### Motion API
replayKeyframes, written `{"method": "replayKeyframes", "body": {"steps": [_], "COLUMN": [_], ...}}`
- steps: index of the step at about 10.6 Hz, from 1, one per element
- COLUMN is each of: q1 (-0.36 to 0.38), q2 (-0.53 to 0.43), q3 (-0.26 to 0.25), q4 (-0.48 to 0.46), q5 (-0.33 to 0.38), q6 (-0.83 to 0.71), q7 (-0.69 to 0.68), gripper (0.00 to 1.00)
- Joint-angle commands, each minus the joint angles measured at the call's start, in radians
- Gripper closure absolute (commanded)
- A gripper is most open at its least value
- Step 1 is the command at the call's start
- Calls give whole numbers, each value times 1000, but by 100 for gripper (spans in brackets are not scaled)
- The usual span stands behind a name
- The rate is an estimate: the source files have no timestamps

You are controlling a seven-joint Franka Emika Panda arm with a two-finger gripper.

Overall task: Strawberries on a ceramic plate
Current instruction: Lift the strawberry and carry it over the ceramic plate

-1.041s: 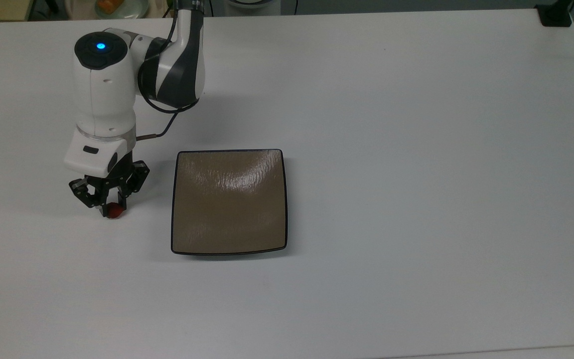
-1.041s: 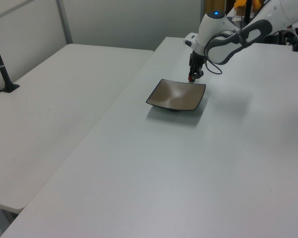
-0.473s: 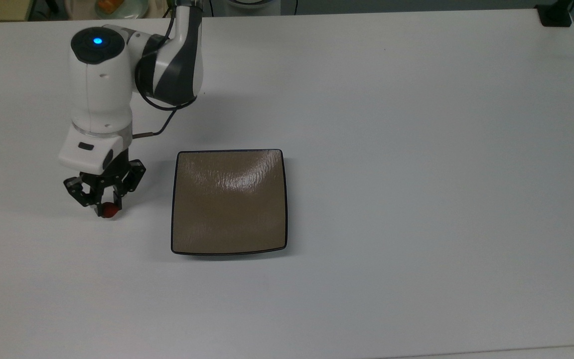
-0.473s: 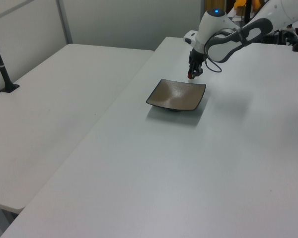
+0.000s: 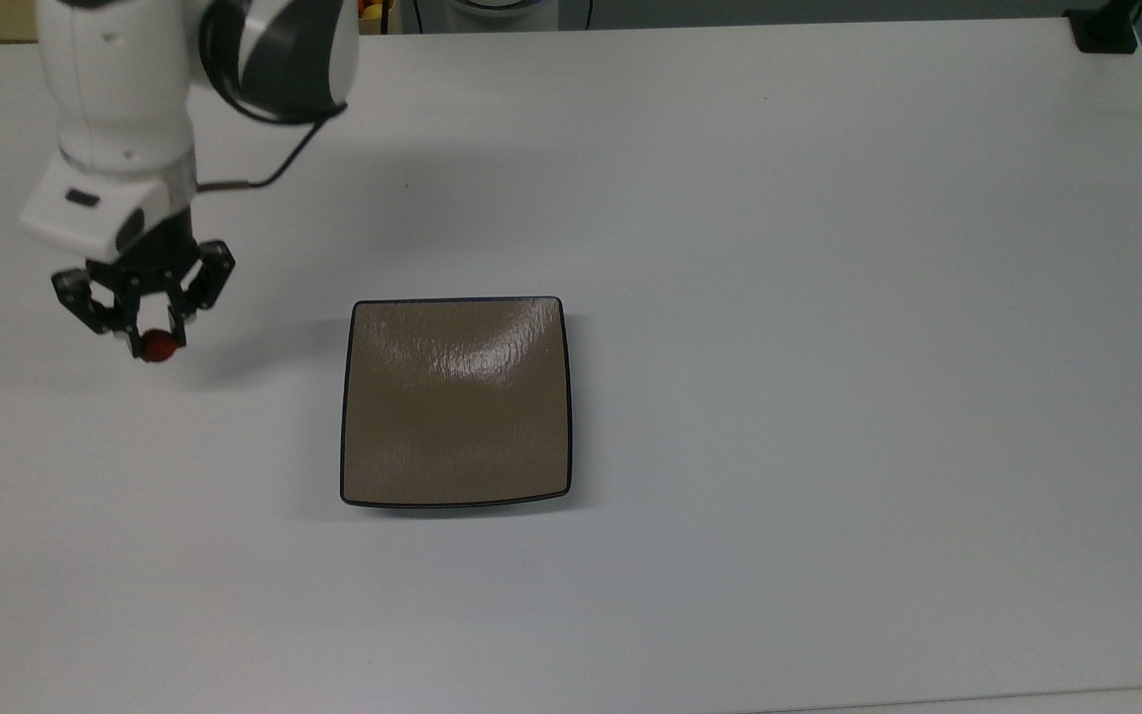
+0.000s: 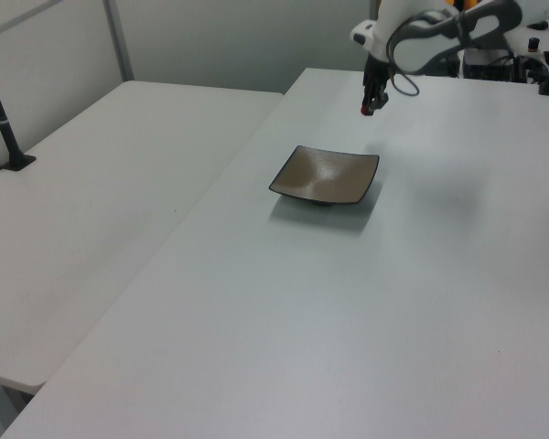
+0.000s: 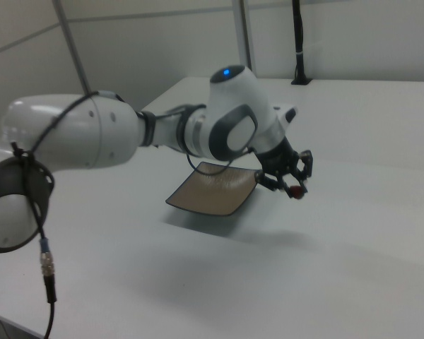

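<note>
**Strawberry held in end effector above bench, plate unloaded**

The strawberry (image 5: 159, 345) is pinched between the fingertips of the end effector (image 5: 150, 337) and hangs clear of the bench (image 5: 829, 297). In the top view it appears as a small red body protruding just below the fingertips, toward the top view's bottom edge. Its cap and its long axis cannot be determined.

The end effector points downward from the white wrist housing (image 5: 100, 213), with its black fingers closed on the fruit. In the right view the strawberry (image 7: 295, 191) sits at the lower tip of the end effector (image 7: 292, 186), raised above the bench surface; a shadow lies on the bench below and to the top view's right of it.

The ceramic plate (image 5: 457, 402) rests flat on the bench, well apart from the strawberry, on the top view's right of it. It is square, tan-brown, with a thin dark rim. Its surface holds nothing.

In the left view the end effector (image 6: 370, 106) hangs beyond the far side of the plate (image 6: 326, 176). Open bench surface surrounds the plate on all sides, widest toward the top view's right edge
</note>
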State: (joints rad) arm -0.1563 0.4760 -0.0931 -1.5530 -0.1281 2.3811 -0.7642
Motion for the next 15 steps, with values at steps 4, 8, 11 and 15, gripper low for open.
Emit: {"method": "replayKeyframes", "body": {"steps": [4, 8, 11, 15], "q1": [12, 56, 96, 100], "q2": [-230, -252, -237, -186], "q3": [-1, 7, 10, 10], "q4": [-24, 11, 4, -24], "q5": [256, 395, 516, 673], "q6": [-310, -378, -367, -321], "q7": [-1, 178, 241, 230], "gripper": [92, 92, 92, 92]}}
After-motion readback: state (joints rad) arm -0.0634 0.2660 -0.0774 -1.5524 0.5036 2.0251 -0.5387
